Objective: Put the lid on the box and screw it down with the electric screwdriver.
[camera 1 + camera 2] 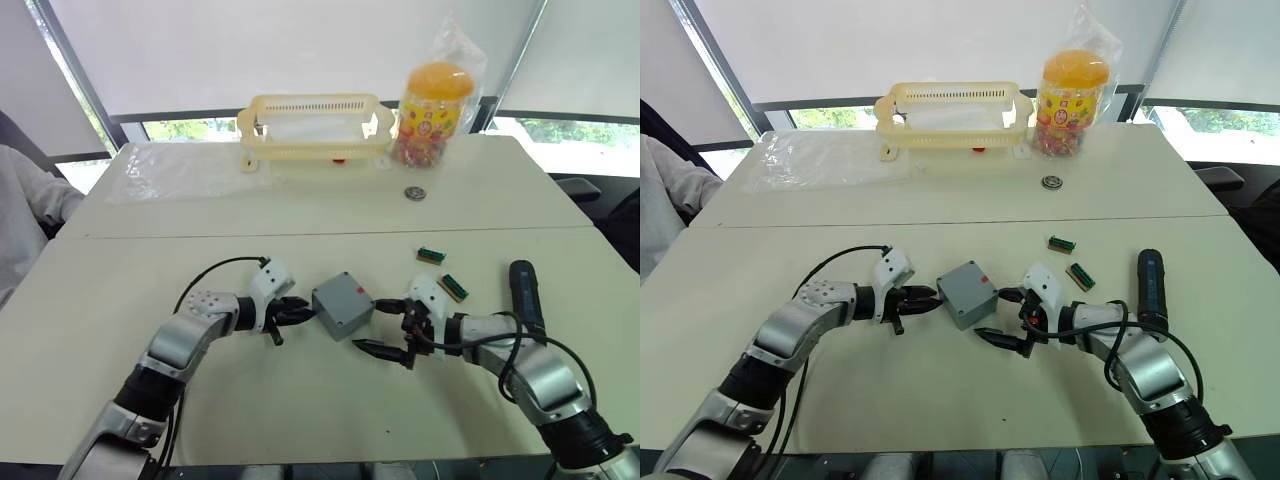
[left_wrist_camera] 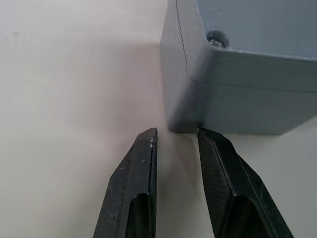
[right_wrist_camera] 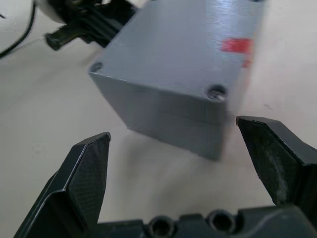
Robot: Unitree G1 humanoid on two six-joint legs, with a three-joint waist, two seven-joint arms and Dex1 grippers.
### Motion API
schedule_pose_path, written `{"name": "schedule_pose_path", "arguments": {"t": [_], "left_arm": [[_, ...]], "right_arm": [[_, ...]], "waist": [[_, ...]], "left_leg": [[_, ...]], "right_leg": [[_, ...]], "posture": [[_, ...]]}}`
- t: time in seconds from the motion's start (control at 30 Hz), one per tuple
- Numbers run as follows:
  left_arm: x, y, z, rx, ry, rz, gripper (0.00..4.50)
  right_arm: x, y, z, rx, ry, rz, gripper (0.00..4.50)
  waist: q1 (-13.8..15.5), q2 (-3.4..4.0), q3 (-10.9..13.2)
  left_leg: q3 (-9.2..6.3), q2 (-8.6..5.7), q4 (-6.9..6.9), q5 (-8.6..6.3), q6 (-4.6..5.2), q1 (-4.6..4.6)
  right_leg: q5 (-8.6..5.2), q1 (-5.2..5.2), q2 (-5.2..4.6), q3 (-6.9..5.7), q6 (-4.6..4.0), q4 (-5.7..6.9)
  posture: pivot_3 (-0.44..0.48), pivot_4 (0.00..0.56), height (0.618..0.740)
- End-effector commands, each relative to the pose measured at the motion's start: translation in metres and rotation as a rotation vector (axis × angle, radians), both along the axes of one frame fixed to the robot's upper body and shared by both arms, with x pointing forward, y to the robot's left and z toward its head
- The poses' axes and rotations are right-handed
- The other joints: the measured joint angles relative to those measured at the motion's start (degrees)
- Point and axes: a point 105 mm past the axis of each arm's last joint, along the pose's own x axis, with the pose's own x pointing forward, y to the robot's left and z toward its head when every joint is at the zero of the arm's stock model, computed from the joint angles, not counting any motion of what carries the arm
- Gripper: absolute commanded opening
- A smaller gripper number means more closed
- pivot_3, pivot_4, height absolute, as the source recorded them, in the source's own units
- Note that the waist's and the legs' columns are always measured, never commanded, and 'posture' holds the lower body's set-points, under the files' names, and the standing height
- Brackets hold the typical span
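Grey box point(image 1: 342, 304) mid-table with lid point(image 3: 174, 55) seated on top, left gripper point(image 1: 300, 314) just beside box's left corner, fingers narrowly parted, holding nothing; right gripper point(image 1: 384, 328) just right of box, fingers spread wide; electric screwdriver point(image 1: 526, 294) lying well right of box.

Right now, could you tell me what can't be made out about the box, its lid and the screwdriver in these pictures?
- Box: its inside is hidden by the lid on top.
- Corner screws: whether tightened, can't be told from looks alone in the wrist views.
- Electric screwdriver: the bit end is hidden behind the right arm in the eye views.
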Motion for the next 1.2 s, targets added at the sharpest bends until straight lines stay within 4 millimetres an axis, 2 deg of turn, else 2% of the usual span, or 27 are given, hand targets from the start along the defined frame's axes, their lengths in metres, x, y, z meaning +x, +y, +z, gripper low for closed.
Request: {"name": "schedule_pose_path", "arguments": {"t": [0.03, 0.3, 0.43, 0.67, 0.87, 1.07, 1.17, 1.2], "left_arm": [[0.006, -0.007, 0.008, 0.009, -0.052, -0.029, 1.25], [0.009, -0.013, 0.007, 0.05, -0.074, -0.097, 1.25], [0.007, -0.014, 0.006, 0.061, -0.067, -0.119, 1.25], [-0.011, -0.01, 0.001, 0.091, -0.024, -0.183, 1.25], [-0.016, -0.013, 0.001, 0.079, -0.01, -0.193, 1.25], [-0.007, 0.007, 0.016, 0.079, -0.035, -0.131, 1.25], [-0.006, 0.02, 0.037, 0.049, -0.055, -0.11, 1.25], [-0.005, 0.023, 0.048, 0.029, -0.066, -0.105, 1.25]], "right_arm": [[-0.01, 0.008, 0.011, 0.022, -0.026, 0.053, 4.45], [-0.027, 0.012, 0.008, 0.031, 0.003, 0.046, 4.45], [-0.026, 0.012, 0.007, 0.036, -0.004, 0.017, 4.45], [-0.018, 0.004, 0.008, 0.02, -0.027, -0.009, 4.45], [-0.017, -0.001, 0.013, 0.013, -0.033, -0.008, 4.45], [-0.02, -0.03, 0.053, 0.061, 0.005, -0.041, 4.45], [-0.013, -0.047, 0.085, 0.145, 0.0, -0.099, 4.45], [-0.005, -0.051, 0.096, 0.191, -0.024, -0.133, 4.45]], "waist": [[-0.12, -0.01, -0.01], [-0.11, -0.01, -0.02], [-0.17, -0.02, -0.03], [-0.2, -0.01, -0.03], [-0.14, -0.02, -0.04], [-0.19, -0.02, -0.04], [-0.55, -0.04, -0.03], [-0.59, -0.05, -0.02]], "left_leg": [[-0.01, 0.0, 0.0, 0.0, 0.0, 0.01], [-0.05, 0.0, 0.0, 0.0, 0.0, 0.02], [-0.06, -0.01, 0.01, 0.0, 0.0, 0.02], [-0.06, 0.0, 0.01, 0.0, 0.0, 0.02], [-0.07, -0.01, 0.06, 0.0, 0.0, 0.02], [-0.08, -0.01, 0.1, 0.0, 0.01, 0.01], [-0.1, 0.02, 0.08, 0.0, 0.01, 0.04], [-0.09, 0.03, 0.08, 0.0, 0.01, 0.04]], "right_leg": [[0.0, 0.01, 0.0, 0.0, 0.01, 0.0], [0.0, 0.0, 0.01, -0.03, 0.01, 0.07], [0.0, 0.01, 0.01, -0.03, 0.01, 0.08], [0.0, 0.01, 0.01, -0.03, 0.01, 0.1], [0.0, 0.03, 0.01, -0.04, 0.01, 0.13], [0.0, 0.04, 0.0, -0.04, 0.01, 0.15], [0.0, 0.01, 0.02, -0.04, 0.01, 0.25], [0.0, -0.02, 0.02, -0.04, 0.0, 0.31]], "posture": [[0.0, 0.15, 0.74], [0.0, 0.15, 0.74], [0.0, 0.15, 0.74], [0.0, 0.15, 0.74], [0.0, 0.15, 0.74], [0.0, 0.15, 0.74], [0.0, 0.15, 0.74], [0.0, 0.15, 0.74]]}}
